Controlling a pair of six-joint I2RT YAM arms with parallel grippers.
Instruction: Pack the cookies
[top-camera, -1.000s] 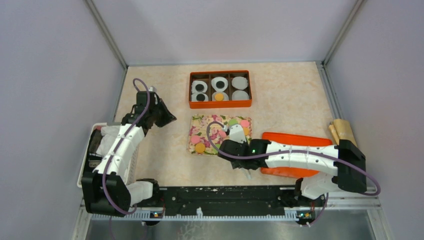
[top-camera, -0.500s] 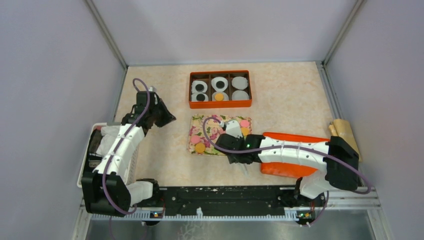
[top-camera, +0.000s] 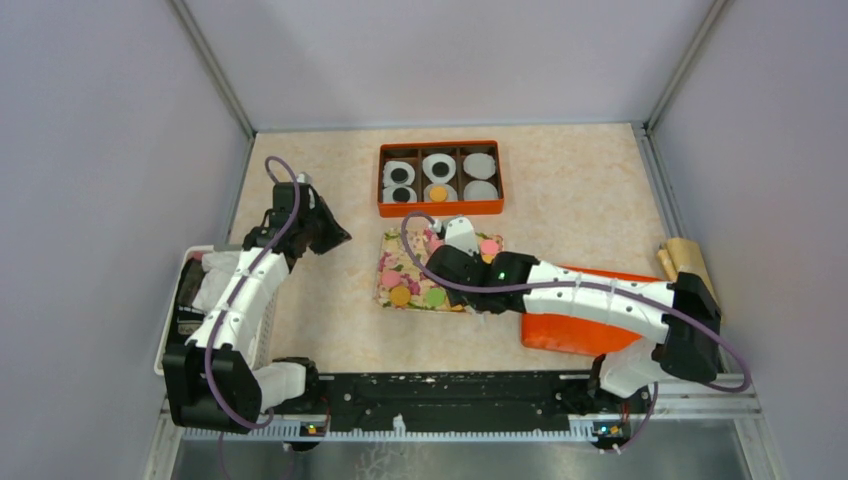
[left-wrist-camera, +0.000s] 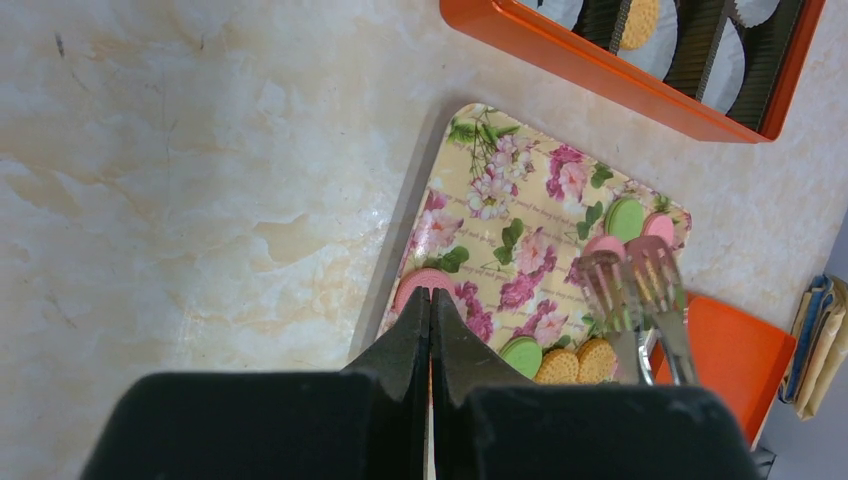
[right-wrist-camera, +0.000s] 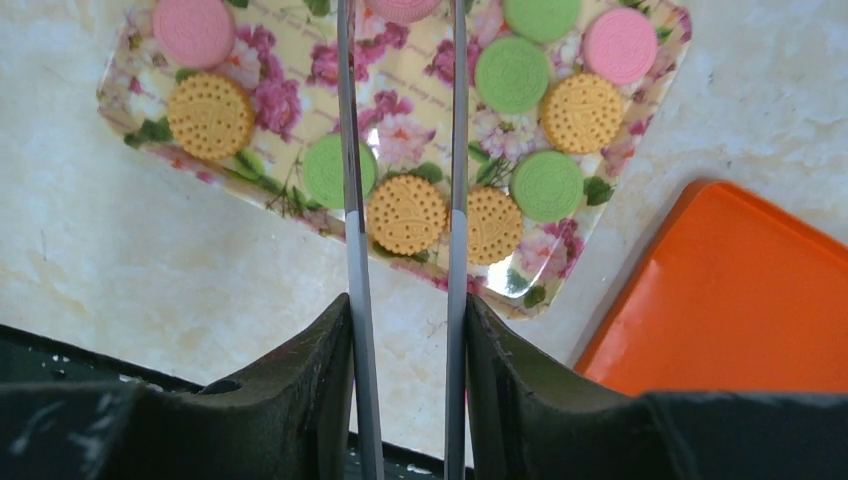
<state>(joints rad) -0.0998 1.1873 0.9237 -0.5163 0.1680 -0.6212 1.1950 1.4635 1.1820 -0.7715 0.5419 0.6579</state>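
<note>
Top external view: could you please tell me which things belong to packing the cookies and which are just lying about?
For the job: cookies, floral tray, orange box, paper cups, tongs held in the right gripper, probably the orange lid.
Lying about: white basket, brown paper bundle.

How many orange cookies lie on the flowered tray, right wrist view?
4 on the tray: one orange cookie left, two side by side at the near edge, one right. Others may be off-frame.
</note>
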